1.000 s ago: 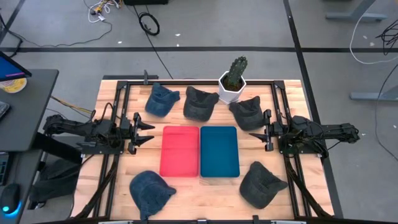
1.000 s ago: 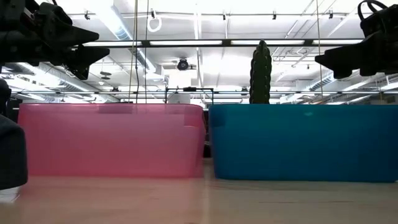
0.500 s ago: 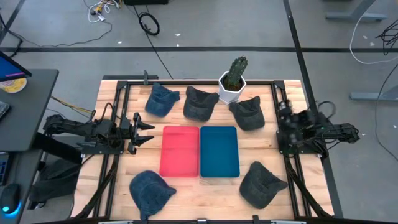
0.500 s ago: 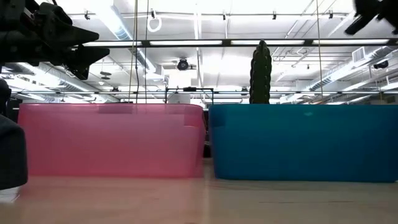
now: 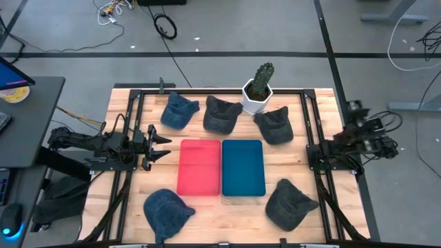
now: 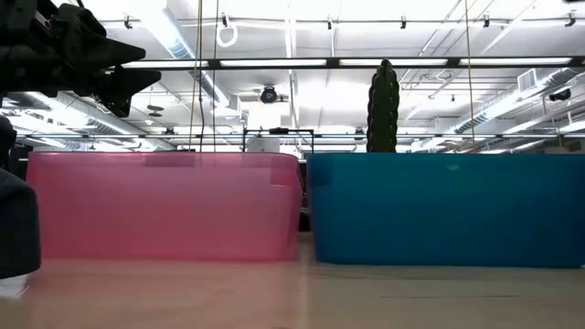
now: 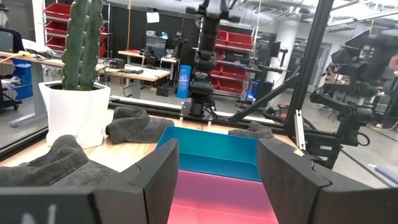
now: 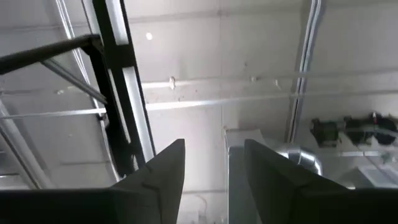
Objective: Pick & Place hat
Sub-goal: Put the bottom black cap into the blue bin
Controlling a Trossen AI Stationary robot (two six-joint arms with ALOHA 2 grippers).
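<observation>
Tabletop (image 5: 138, 184): pink bin (image 5: 200, 167) and blue bin (image 5: 243, 167) touching at centre, bare wood around them. Hats: three along the upper edge beside the cactus (image 5: 260, 86), one lower left, one hat (image 5: 289, 203) lower right (near the edge). Left claw (image 5: 157, 144) centre-left, fingers apart, empty. Right claw (image 8: 208, 168) at the right edge, tilted ceilingward, fingers apart; hard to make out from above.
</observation>
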